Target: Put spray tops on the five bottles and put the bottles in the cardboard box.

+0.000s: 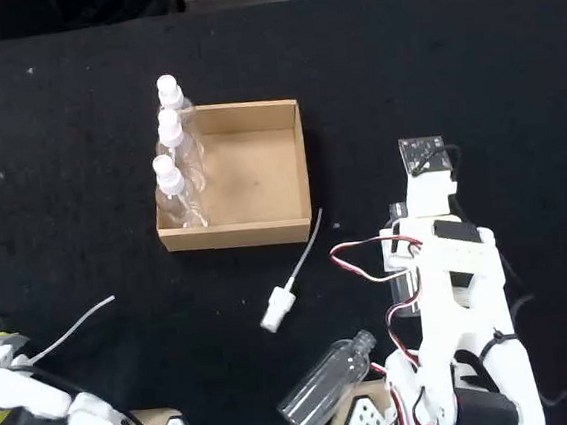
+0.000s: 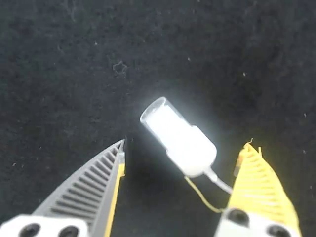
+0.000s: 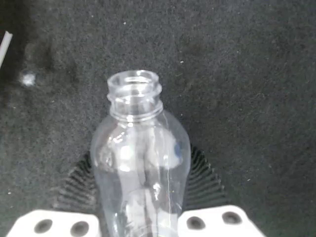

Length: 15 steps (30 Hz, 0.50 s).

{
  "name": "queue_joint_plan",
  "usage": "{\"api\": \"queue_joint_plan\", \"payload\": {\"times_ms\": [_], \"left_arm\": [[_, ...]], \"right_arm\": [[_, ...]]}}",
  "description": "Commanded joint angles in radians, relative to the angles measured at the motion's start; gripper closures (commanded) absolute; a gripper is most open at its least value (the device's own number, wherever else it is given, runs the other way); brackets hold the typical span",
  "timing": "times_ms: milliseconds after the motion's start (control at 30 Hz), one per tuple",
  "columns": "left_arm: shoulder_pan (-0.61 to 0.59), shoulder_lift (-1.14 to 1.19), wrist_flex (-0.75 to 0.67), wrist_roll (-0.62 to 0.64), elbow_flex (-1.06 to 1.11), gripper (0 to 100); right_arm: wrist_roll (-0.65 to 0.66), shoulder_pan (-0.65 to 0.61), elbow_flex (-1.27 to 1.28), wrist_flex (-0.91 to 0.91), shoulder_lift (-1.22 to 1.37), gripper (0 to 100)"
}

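Looking down over the desk (image 1: 471,74), I see the cardboard box (image 1: 304,160) at upper centre, with three capped bottles (image 1: 174,143) along its left wall. The uncapped bottle (image 1: 330,384) lies slanted at lower centre, its neck aimed to the upper right, and a loose spray top (image 1: 278,308) lies just above it.

In the left wrist view, the left hand (image 2: 185,145) has its fingers apart with a second spray top (image 2: 180,140) between them.

In the right wrist view, the right hand (image 3: 140,173) is clamped on the bottle, whose open neck points away from it.

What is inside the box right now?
Three bottles with spray tops stand in the box, along its left wall in the high view; elsewhere its cardboard floor shows. The floor under the bottles is hidden.
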Motion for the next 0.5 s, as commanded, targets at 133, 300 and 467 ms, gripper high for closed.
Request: {"api": "queue_joint_plan", "payload": {"times_ms": [133,300,467], "left_arm": [[-0.005,0.135,-0.075,0.011,-0.065,73],[-0.004,0.135,-0.077,0.011,-0.065,89],[0.050,0.135,-0.069,-0.051,-0.122,88]], "right_arm": [[0.000,-0.009,0.004,-0.023,-0.038,98.8],[0.000,-0.009,0.004,-0.023,-0.038,98.8],[0.000,-0.009,0.004,-0.023,-0.038,98.8]]}}
